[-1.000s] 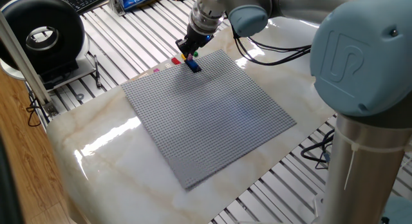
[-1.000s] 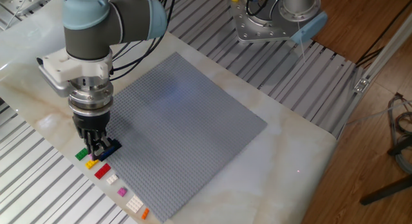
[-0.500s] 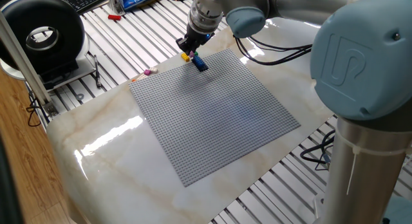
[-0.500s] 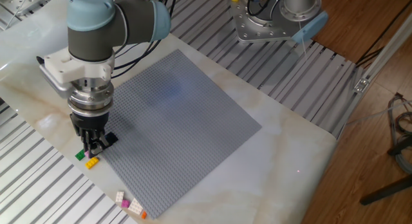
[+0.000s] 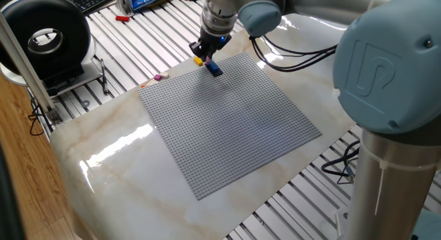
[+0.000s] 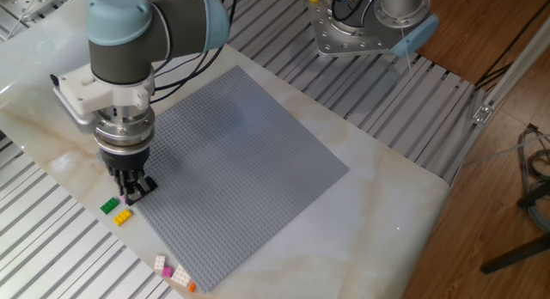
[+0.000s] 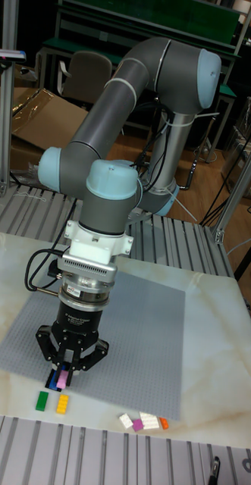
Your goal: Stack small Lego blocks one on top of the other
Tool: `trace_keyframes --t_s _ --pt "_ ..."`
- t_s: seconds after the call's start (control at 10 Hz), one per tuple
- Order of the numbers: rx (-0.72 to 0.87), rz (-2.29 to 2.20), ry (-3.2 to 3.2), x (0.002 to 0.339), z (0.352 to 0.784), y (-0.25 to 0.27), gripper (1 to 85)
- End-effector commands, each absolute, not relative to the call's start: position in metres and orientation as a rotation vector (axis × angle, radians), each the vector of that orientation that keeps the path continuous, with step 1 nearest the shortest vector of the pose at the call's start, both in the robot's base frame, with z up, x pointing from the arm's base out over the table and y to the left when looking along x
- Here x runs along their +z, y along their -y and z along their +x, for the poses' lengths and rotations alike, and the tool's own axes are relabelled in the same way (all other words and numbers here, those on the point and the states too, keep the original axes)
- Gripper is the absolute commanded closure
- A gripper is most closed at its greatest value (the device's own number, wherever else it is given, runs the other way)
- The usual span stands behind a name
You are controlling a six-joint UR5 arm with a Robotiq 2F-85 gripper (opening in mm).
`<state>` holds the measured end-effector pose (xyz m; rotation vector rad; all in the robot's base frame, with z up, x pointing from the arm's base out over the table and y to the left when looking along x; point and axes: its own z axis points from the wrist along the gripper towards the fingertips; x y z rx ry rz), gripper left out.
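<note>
Tall fixed view shows the gripper (image 7: 62, 377) closed on a pink block; the yellow block (image 7: 63, 404) lies just nearer, the green block (image 7: 42, 400) near-left.

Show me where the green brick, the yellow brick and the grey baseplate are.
green brick (image 7: 42, 400), tall fixed view, top face
yellow brick (image 7: 63, 404), tall fixed view, top face
grey baseplate (image 6: 249, 153), the other fixed view, bare studded middle

The grey baseplate (image 6: 249, 161) lies bare across its middle and far side, open to approach from above. At its near edge the tool (image 7: 64, 377) stands low over a blue brick (image 5: 216, 69). Just off that edge, green (image 7: 42, 399) and yellow (image 7: 63, 403) bricks and a small cluster (image 7: 142, 421) crowd the marble surface (image 5: 103, 171).
</note>
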<state>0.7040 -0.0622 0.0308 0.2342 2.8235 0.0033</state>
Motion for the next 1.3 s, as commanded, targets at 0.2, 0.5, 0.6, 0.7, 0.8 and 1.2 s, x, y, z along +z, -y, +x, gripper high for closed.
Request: trace_keyframes --t_s 0.2,0.5,0.6,0.7,0.8,1.2 --pt "0.02 0.217 -2.872 0.029 0.695 0.068 84.7" --pt "0.043 0.173 -2.885 0.027 0.692 0.067 84.7" --pt "0.048 0.176 -2.885 0.027 0.692 0.066 84.7" --pt "0.048 0.176 -2.885 0.027 0.692 0.066 84.7" --pt "0.048 0.174 -2.885 0.027 0.692 0.066 84.7" --pt "-0.004 0.141 -2.909 0.035 0.693 0.086 84.7"
